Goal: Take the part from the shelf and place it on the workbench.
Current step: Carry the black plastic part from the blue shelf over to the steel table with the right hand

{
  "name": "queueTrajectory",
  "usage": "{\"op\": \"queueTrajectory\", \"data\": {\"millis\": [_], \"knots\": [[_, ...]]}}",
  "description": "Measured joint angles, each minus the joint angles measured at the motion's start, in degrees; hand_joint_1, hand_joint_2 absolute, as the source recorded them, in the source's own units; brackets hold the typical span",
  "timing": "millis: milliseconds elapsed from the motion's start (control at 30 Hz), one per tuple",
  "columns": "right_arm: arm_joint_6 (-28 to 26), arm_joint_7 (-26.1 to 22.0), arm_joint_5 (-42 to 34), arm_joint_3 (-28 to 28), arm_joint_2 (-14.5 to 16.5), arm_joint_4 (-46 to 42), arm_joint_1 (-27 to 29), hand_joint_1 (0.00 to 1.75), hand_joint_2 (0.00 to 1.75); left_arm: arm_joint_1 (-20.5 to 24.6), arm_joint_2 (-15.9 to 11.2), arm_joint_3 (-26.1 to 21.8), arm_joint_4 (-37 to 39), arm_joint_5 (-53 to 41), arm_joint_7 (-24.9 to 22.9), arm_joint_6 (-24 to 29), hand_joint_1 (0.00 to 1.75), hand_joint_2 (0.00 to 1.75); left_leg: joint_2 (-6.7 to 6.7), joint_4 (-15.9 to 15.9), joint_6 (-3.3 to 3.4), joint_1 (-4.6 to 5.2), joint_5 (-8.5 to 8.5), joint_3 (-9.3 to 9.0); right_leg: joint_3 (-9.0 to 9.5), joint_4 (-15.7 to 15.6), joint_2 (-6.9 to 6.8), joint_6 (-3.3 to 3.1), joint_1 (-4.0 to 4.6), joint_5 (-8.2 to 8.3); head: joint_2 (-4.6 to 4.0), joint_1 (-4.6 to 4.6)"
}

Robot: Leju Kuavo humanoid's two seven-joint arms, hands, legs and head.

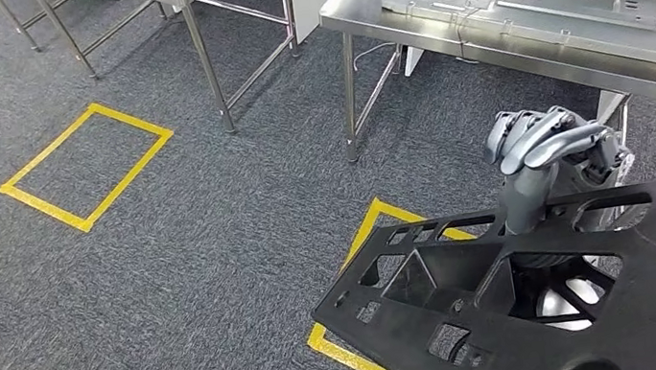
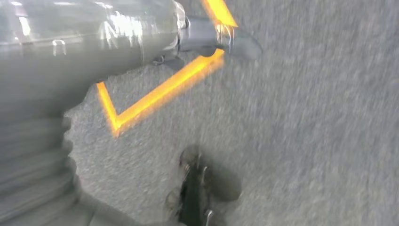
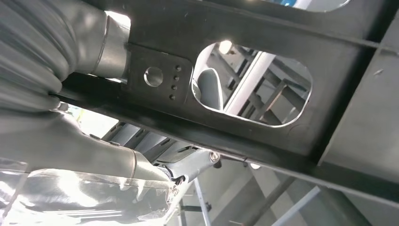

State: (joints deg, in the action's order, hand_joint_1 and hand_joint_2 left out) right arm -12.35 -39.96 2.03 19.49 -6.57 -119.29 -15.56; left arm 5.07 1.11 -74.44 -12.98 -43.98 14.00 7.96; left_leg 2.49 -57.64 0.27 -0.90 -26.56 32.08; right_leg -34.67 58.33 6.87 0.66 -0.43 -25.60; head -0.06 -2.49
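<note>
The part is a large flat black panel [image 1: 479,319] with several cut-outs, carried low over the carpet at the lower right of the head view. My right hand [image 1: 547,149] grips its far edge, fingers curled over the top. Up close, the black panel [image 3: 263,28] crosses in front of my right hand [image 3: 56,70], which clasps one of its bars. The steel workbench [image 1: 378,15] stands just beyond at the upper right, with a grey stamped metal plate [image 1: 550,4] lying on it. My left hand [image 2: 94,47] hangs over the carpet, blurred, thumb stretched out, holding nothing.
A second steel table [image 1: 204,57] stands at the top centre on thin legs. Yellow tape squares [image 1: 89,165] mark the grey carpet at the left, and another tape corner [image 1: 361,238] lies under the panel. The workbench legs [image 1: 350,104] stand close ahead.
</note>
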Motion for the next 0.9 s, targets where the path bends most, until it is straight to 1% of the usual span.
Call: {"op": "queueTrajectory", "data": {"millis": [33,67,100,133,167,200,233,267,300,333,367,400,433,467,500,533,567,600,633,667,700,733,767,800,833,867,900], "knots": [[0.1,0.0,0.0,-0.2,0.0,-0.2,0.1,1.75,1.75,0.0,-0.4,-0.1,-0.1,-0.1,-0.2,0.2,0.00,1.75,-0.65,0.3,0.40,-0.10,0.17,-0.09,-0.62,1.2,-1.21,0.21,0.09,-0.82,-0.01,0.01],[0.2,0.0,0.0,-0.3,0.0,-0.3,0.1,1.75,1.75,0.0,-0.8,-0.2,-0.1,-0.1,-0.4,0.2,0.00,1.75,-1.36,0.5,0.75,-0.18,0.27,-0.15,-1.75,3.6,-2.81,0.38,0.16,-2.21,-0.01,0.01],[0.3,0.0,0.0,-0.4,0.0,-0.4,0.1,1.75,1.75,-0.1,-1.2,-0.2,-0.1,-0.1,-0.6,0.1,0.00,1.75,-2.07,0.5,0.97,-0.07,0.26,-0.17,-3.44,7.0,-4.51,0.54,0.14,-4.00,-0.01,0.01],[0.6,0.0,-0.1,-0.5,0.0,-0.4,0.2,1.75,1.75,-0.3,-1.4,-0.3,-0.2,-0.1,-0.8,0.0,0.00,1.75,-2.80,0.5,1.10,0.03,0.21,-0.14,-5.43,10.9,-5.45,0.72,-0.02,-5.73,-0.01,0.01],[0.9,0.0,-0.2,-0.6,0.0,-0.4,0.2,1.75,1.75,-0.4,-1.5,-0.5,-0.2,-0.1,-0.9,-0.3,0.00,1.75,-3.58,0.5,1.14,0.11,0.17,-0.11,-7.02,14.1,-5.95,0.91,-0.20,-6.76,0.00,0.02],[1.3,0.0,-0.3,-0.7,0.0,-0.3,0.3,1.75,1.75,-0.5,-1.6,-0.6,-0.2,0.0,-0.9,-0.7,0.00,1.75,-4.32,0.5,1.11,0.15,0.11,-0.11,-7.79,15.6,-6.26,1.06,-0.35,-6.85,0.00,0.02],[1.7,0.0,-0.5,-0.8,0.0,-0.2,0.2,1.75,1.75,-0.5,-1.5,-0.7,-0.2,0.0,-0.9,-1.1,0.00,1.75,-5.01,0.5,1.05,0.17,0.05,-0.13,-7.39,14.9,-6.57,1.16,-0.47,-5.88,0.00,0.02],[1.9,0.0,-0.7,-0.9,0.0,-0.1,0.1,1.75,1.75,-0.4,-1.3,-0.8,-0.2,0.0,-0.8,-1.6,0.00,1.75,-5.64,0.5,0.95,0.17,-0.05,-0.22,-5.80,11.9,-7.03,1.17,-0.51,-4.14,0.01,0.02],[2.2,0.0,-0.8,-1.0,0.0,0.0,-0.1,1.75,1.75,-0.3,-1.0,-0.9,-0.2,-0.1,-0.7,-2.1,0.00,1.75,-6.21,0.4,0.79,0.22,-0.18,-0.37,-3.47,7.7,-8.12,1.06,-0.45,-2.29,0.01,0.02],[2.3,0.0,-0.9,-1.1,0.0,0.1,-0.4,1.75,1.75,-0.3,-0.7,-0.9,-0.2,-0.3,-0.4,-2.6,0.00,1.75,-6.74,0.3,0.55,0.36,-0.36,-0.51,-1.42,3.9,-9.31,0.84,-0.24,-0.98,0.01,0.02],[2.5,0.0,-1.0,-1.1,0.0,0.2,-0.7,1.75,1.75,-0.2,-0.3,-0.9,-0.2,-0.4,-0.2,-3.0,0.00,1.75,-7.26,0.3,0.27,0.50,-0.52,-0.64,0.00,1.1,-10.13,0.55,-0.02,-0.22,0.01,0.02],[2.6,0.0,-1.0,-1.1,0.0,0.2,-1.0,1.75,1.75,-0.2,0.0,-0.9,-0.1,-0.6,0.0,-3.3,0.00,1.75,-7.77,0.2,-0.05,0.63,-0.67,-0.77,0.64,-0.2,-10.56,0.27,0.22,-0.05,0.00,0.02],[2.7,0.0,-1.0,-1.1,0.0,0.3,-1.3,1.75,1.75,-0.1,0.3,-0.9,-0.1,-0.8,0.2,-3.6,0.00,1.75,-8.31,0.3,-0.37,0.71,-0.77,-0.89,0.58,-0.4,-10.16,-0.01,0.43,-0.15,0.00,0.01],[2.9,0.0,-1.0,-1.1,-0.1,0.3,-1.4,1.75,1.75,0.1,0.6,-0.8,-0.1,-1.0,0.3,-3.7,0.00,1.75,-8.91,0.3,-0.69,0.69,-0.85,-1.09,0.55,-0.5,-9.42,-0.33,0.41,-0.04,0.00,0.01],[2.9,0.0,-1.0,-1.2,-0.1,0.4,-1.6,1.75,1.75,0.2,0.8,-0.8,-0.1,-1.3,0.4,-3.9,0.00,1.75,-8.86,0.2,-1.01,0.58,-1.10,-1.23,0.67,-0.7,-8.80,-0.62,0.32,0.10,0.00,0.00],[3.0,0.0,-1.0,-1.2,-0.1,0.4,-1.8,1.75,1.75,0.4,1.0,-0.7,-0.1,-1.5,0.5,-4.0,0.00,1.75,-8.03,-0.6,-1.29,0.44,-1.81,-1.04,0.83,-1.0,-8.20,-0.95,0.16,0.28,0.00,0.00],[3.0,0.0,-1.0,-1.2,-0.1,0.4,-2.2,1.75,1.75,0.5,1.1,-0.6,-0.1,-1.6,0.6,-4.2,0.00,1.75,-6.72,-2.8,-1.53,0.28,-3.18,-0.24,0.98,-1.3,-7.58,-1.24,-0.04,0.46,0.00,-0.01],[2.9,0.0,-1.0,-1.1,-0.1,0.4,-2.6,1.75,1.75,0.5,1.1,-0.5,-0.1,-1.8,0.7,-4.3,0.00,1.75,-5.12,-6.1,-1.72,0.11,-5.04,1.24,1.04,-1.4,-6.98,-1.45,-0.13,0.56,-0.01,-0.01],[2.8,0.0,-1.0,-1.1,-0.1,0.4,-3.0,1.75,1.75,0.4,1.1,-0.5,-0.1,-1.9,0.7,-4.5,0.00,1.75,-3.95,-10.2,-1.87,0.05,-6.98,3.16,1.00,-1.4,-6.30,-1.60,-0.13,0.59,-0.01,-0.01],[2.7,0.0,-1.1,-1.1,-0.2,0.4,-3.3,1.75,1.75,0.3,1.1,-0.4,-0.1,-2.0,0.8,-4.7,0.00,1.75,-3.42,-13.9,-1.99,0.02,-8.36,5.01,0.96,-1.4,-5.56,-1.69,-0.09,0.60,-0.01,-0.01],[2.6,0.0,-1.2,-1.1,-0.2,0.4,-3.5,1.75,1.75,0.3,1.1,-0.3,-0.1,-2.1,0.8,-4.9,0.00,1.75,-3.20,-16.0,-2.05,0.02,-8.68,6.21,0.94,-1.3,-4.83,-1.71,-0.05,0.59,-0.01,-0.01],[2.5,0.0,-1.4,-1.1,-0.2,0.4,-3.7,1.75,1.75,0.2,1.2,-0.2,-0.1,-2.3,0.8,-5.1,0.00,1.75,-3.09,-16.0,-2.03,0.02,-7.80,6.43,0.95,-1.2,-4.07,-1.70,-0.02,0.59,-0.01,-0.01],[2.4,0.0,-1.5,-1.1,-0.2,0.5,-3.9,1.75,1.75,0.3,1.2,0.0,-0.1,-2.3,0.8,-5.2,0.00,1.75,-2.90,-13.7,-1.93,0.00,-5.90,5.60,0.98,-1.1,-3.31,-1.66,-0.01,0.56,-0.01,-0.01],[2.3,0.0,-1.7,-1.1,-0.3,0.5,-4.3,1.75,1.75,0.3,1.2,0.0,-0.1,-2.4,0.8,-5.3,0.00,1.75,-2.29,-9.8,-1.77,-0.05,-3.51,4.00,1.01,-1.0,-2.56,-1.58,-0.03,0.51,-0.01,-0.01],[2.2,0.0,-1.9,-1.1,-0.3,0.5,-4.6,1.75,1.75,0.3,1.2,0.1,-0.1,-2.4,0.7,-5.4,0.00,1.75,-1.05,-5.8,-1.53,-0.11,-1.74,2.31,0.96,-0.8,-1.85,-1.38,0.04,0.45,-0.01,-0.01],[2.1,0.0,-2.0,-1.1,-0.4,0.5,-4.9,1.75,1.75,0.4,1.2,0.2,-0.1,-2.4,0.7,-5.4,0.00,1.75,0.07,-2.7,-1.30,-0.19,-0.63,1.01,0.82,-0.6,-1.20,-1.11,0.05,0.42,0.00,-0.01],[2.1,0.0,-2.1,-1.1,-0.4,0.5,-5.2,1.75,1.75,0.4,1.2,0.2,-0.1,-2.5,0.6,-5.4,0.00,1.75,0.92,-0.9,-1.08,-0.19,-0.28,0.25,0.60,-0.5,-0.60,-0.78,0.02,0.46,0.00,0.00]]}}
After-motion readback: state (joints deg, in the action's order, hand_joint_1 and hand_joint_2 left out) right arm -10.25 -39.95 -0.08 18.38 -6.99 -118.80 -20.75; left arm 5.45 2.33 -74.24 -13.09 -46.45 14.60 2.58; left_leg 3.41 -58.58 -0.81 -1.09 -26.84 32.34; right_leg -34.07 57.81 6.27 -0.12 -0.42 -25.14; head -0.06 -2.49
